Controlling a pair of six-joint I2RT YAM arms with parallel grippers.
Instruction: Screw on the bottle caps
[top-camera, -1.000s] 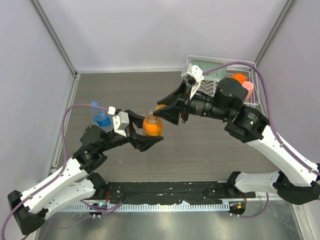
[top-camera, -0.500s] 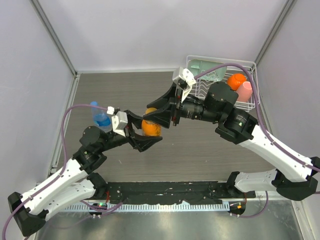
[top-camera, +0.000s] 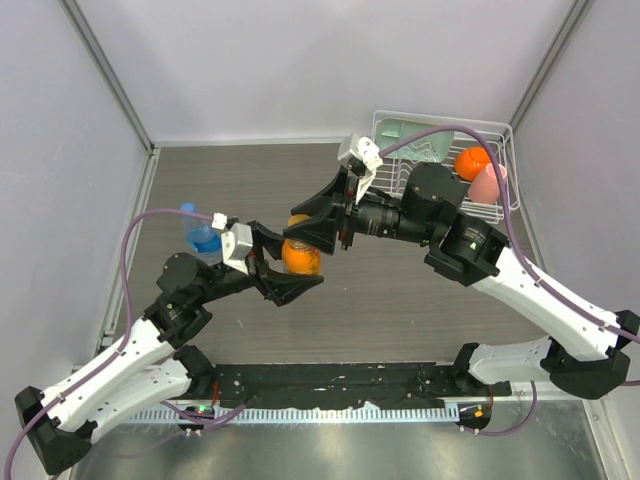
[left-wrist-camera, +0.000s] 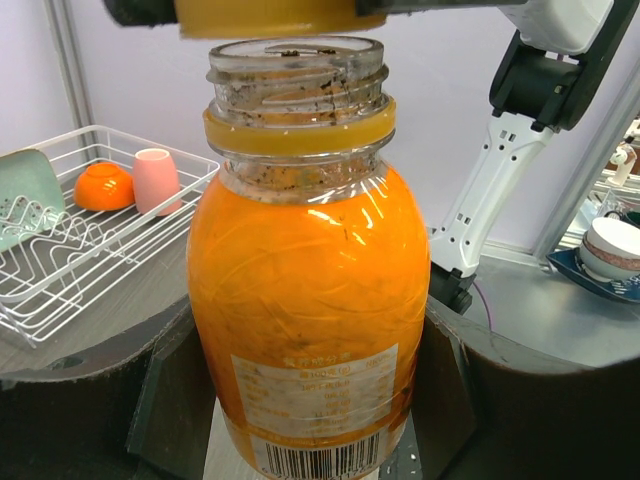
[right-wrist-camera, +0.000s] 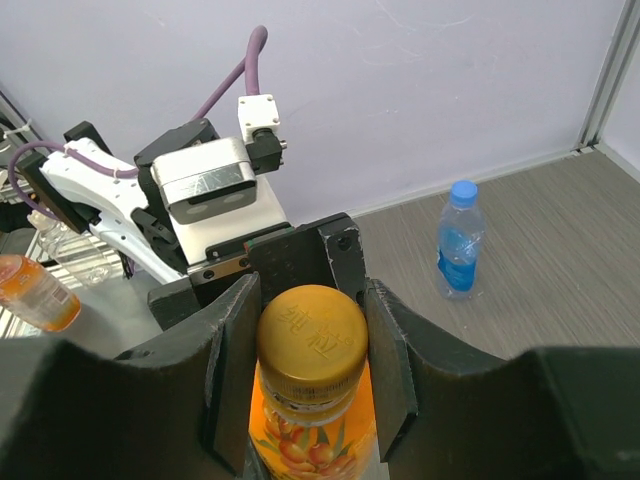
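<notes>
My left gripper (top-camera: 298, 264) is shut on the squat bottle of orange liquid (left-wrist-camera: 310, 290), holding it upright above the table. Its threaded mouth (left-wrist-camera: 296, 60) is open. My right gripper (right-wrist-camera: 312, 345) is shut on the orange-amber cap (right-wrist-camera: 312, 335) and holds it directly over that mouth. In the left wrist view the cap (left-wrist-camera: 265, 15) hangs a small gap above the rim. The taller clear bottle with the blue label (top-camera: 202, 236) stands at the left of the table, and a blue cap (right-wrist-camera: 463, 190) sits on its top.
A white wire rack (top-camera: 440, 132) stands at the back right. It holds an orange bowl (top-camera: 472, 160), a pink cup (top-camera: 490, 183) and a pale green piece (top-camera: 405, 135). Grey walls close in the table on three sides.
My right gripper has moved left with the cap, from beside the orange bottle to directly over its mouth. The left gripper and the bottle have barely moved.
</notes>
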